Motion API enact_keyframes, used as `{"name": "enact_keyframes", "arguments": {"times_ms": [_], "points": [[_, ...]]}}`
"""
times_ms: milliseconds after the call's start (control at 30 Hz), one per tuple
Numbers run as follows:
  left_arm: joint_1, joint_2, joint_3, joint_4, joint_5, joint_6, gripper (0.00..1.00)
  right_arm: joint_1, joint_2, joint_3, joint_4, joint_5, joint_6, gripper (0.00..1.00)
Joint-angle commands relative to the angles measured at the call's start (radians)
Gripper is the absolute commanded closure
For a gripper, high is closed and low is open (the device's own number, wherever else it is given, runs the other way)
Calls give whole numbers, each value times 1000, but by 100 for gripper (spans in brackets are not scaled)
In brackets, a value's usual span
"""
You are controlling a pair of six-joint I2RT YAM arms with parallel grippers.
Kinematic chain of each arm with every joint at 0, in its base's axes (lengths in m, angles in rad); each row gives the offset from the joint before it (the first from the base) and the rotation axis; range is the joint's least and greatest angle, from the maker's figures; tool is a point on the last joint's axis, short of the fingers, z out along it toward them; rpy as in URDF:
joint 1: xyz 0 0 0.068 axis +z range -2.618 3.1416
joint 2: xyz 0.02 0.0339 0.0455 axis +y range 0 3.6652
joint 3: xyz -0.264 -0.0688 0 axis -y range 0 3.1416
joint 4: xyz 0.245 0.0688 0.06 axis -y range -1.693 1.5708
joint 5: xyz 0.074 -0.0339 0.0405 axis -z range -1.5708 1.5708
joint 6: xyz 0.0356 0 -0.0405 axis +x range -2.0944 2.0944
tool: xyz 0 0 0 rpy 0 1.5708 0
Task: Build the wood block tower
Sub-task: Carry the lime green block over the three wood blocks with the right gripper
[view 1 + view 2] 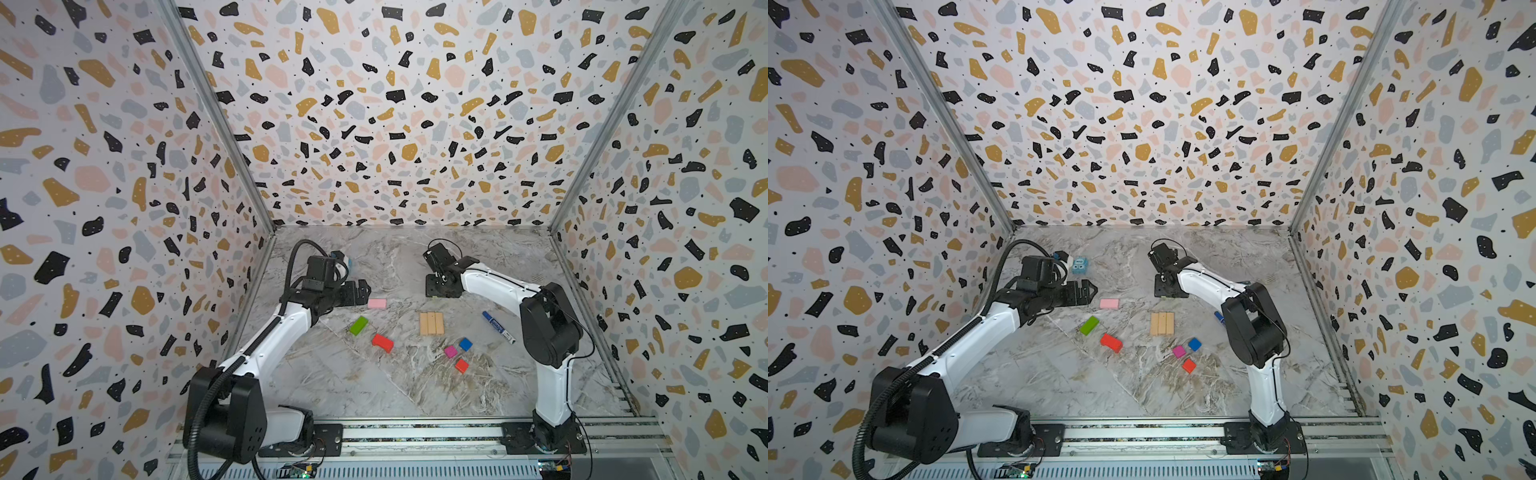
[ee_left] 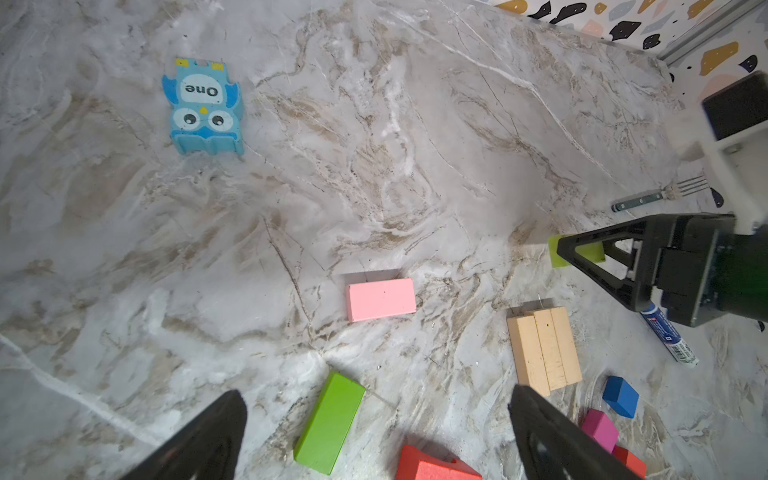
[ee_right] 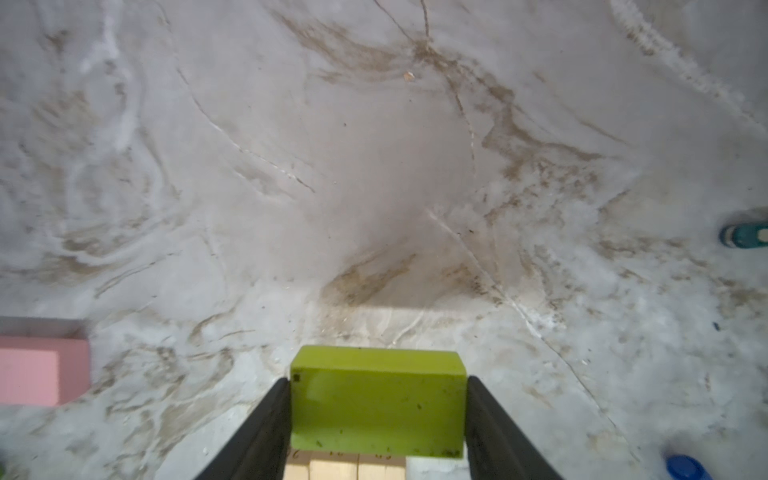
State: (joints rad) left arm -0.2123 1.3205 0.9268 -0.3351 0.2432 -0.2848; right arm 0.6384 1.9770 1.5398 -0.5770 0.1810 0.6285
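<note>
Bright, even overhead light; wrist views softer than the top views.
In the right wrist view a soft shadow lies on the marble tabletop (image 3: 374, 187) beyond the lime-green block (image 3: 376, 407), and the pink block (image 3: 41, 370) is blurred. In both top views the terrazzo walls (image 1: 104, 166) stretch toward the corners.

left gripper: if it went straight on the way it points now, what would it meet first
Most likely the pink block: in the left wrist view it lies straight ahead, between the open fingers of the left gripper. How high the gripper hangs is unclear, so it could pass over it.
</note>
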Motion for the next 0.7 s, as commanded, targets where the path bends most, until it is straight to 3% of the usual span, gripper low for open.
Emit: {"name": "enact_keyframes", "arguments": {"times_ms": [0, 667], "points": [[5, -5, -11, 18, 11, -2, 0, 22, -75, -16, -49, 27, 31, 41], [5, -12, -15, 21, 21, -5, 0, 137, -204, -233, -11, 35, 151, 43]]}}
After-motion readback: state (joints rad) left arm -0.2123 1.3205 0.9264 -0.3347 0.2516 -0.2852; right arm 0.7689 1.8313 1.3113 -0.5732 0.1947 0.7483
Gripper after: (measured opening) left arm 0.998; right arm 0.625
